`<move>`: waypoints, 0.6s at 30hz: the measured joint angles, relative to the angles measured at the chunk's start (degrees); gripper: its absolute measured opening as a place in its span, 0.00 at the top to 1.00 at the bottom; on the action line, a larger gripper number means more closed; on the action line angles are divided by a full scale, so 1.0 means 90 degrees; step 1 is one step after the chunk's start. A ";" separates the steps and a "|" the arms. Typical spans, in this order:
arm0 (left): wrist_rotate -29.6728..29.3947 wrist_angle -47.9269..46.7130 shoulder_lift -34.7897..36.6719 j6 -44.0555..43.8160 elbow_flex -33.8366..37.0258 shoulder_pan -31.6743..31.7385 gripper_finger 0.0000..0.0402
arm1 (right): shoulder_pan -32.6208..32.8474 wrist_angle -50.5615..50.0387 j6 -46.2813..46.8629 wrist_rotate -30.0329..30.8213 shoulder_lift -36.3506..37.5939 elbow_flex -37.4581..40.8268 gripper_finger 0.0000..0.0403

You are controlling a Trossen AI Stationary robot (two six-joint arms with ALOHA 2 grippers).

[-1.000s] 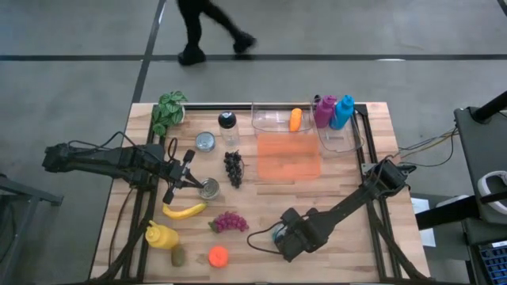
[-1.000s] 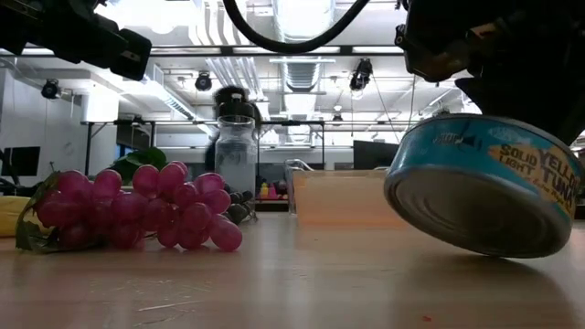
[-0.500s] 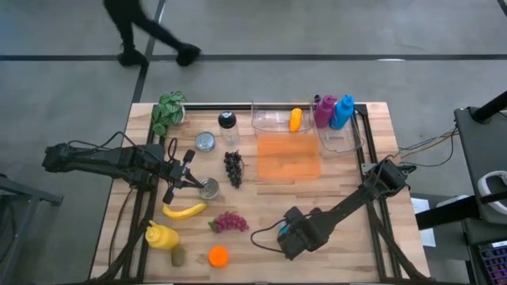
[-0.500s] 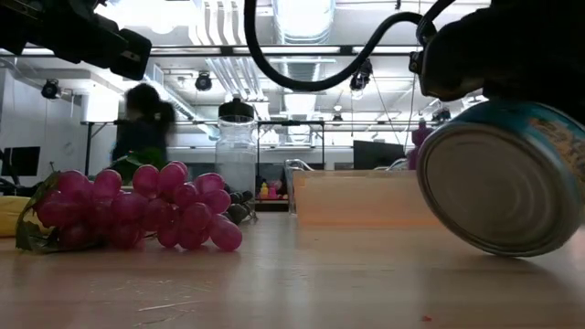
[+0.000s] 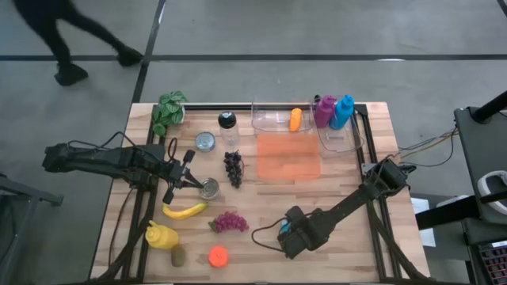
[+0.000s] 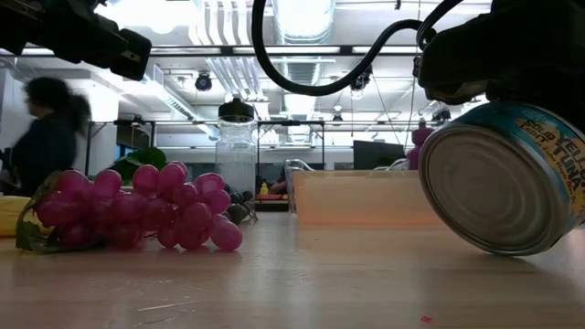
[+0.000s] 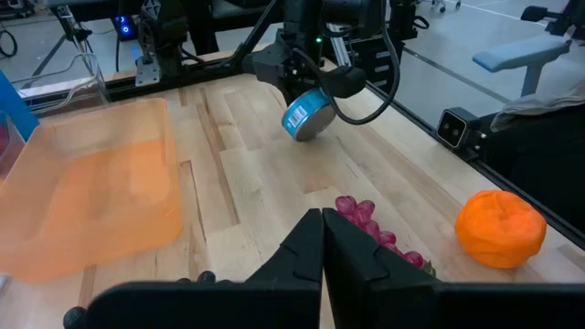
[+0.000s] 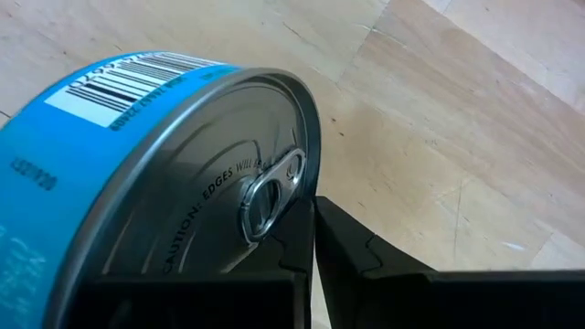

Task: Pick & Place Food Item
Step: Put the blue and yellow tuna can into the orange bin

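Observation:
My right gripper is near the table's near edge, shut on a blue tuna can. The can is tipped on its side, with its bare bottom toward the low camera and its pull-tab lid toward my wrist. In the left wrist view the can is under the right gripper. My left gripper is shut and holds nothing; it stays by a silver can at the table's left. An orange tray lies flat at the table's middle. My right gripper holds the tuna can at the rim of its lid, coming at it from above. The can's own body hides how the fingers close on it. The can is tilted on its side and rests on the wood.
Purple grapes, dark grapes, a banana, a mustard bottle, a kiwi and an orange lie left of the right gripper. Clear bins, two bottles, a jar and a plant line the far edge.
My right gripper has tipped the tuna can further over: its bottom slanted somewhat down before and now faces the low camera more squarely. The can has also shifted a little up and to the right in the low view. A person has walked leftward beyond the table.

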State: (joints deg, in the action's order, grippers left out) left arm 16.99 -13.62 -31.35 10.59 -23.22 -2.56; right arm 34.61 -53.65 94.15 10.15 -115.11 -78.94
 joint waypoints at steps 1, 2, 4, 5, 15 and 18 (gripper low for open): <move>0.0000 0.0000 0.0000 0.0000 0.0000 0.0002 0.98 | 0.0000 -0.0004 -0.0004 -0.0003 0.0007 0.0001 0.98; -0.0001 0.0001 0.0000 0.0000 0.0000 0.0001 0.98 | 0.0002 -0.0016 -0.0005 -0.0017 0.0018 0.0005 0.98; -0.0002 0.0002 0.0000 0.0001 0.0000 0.0002 0.98 | 0.0002 -0.0050 -0.0002 -0.0040 0.0028 0.0007 0.98; 0.0000 0.0000 0.0000 0.0002 0.0000 0.0002 0.98 | 0.0002 -0.0068 -0.0001 -0.0041 0.0030 0.0007 0.98; -0.0001 0.0002 0.0000 0.0010 0.0000 0.0000 0.98 | 0.0002 -0.0360 0.0044 -0.0141 0.0044 0.0010 0.98; 0.0000 0.0002 0.0000 0.0010 0.0000 0.0001 0.98 | 0.0002 -0.0359 0.0044 -0.0141 0.0046 0.0010 0.98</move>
State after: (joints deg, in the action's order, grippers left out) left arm 16.99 -13.61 -31.35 10.68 -23.22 -2.56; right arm 34.63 -56.88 94.54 8.88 -114.69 -78.85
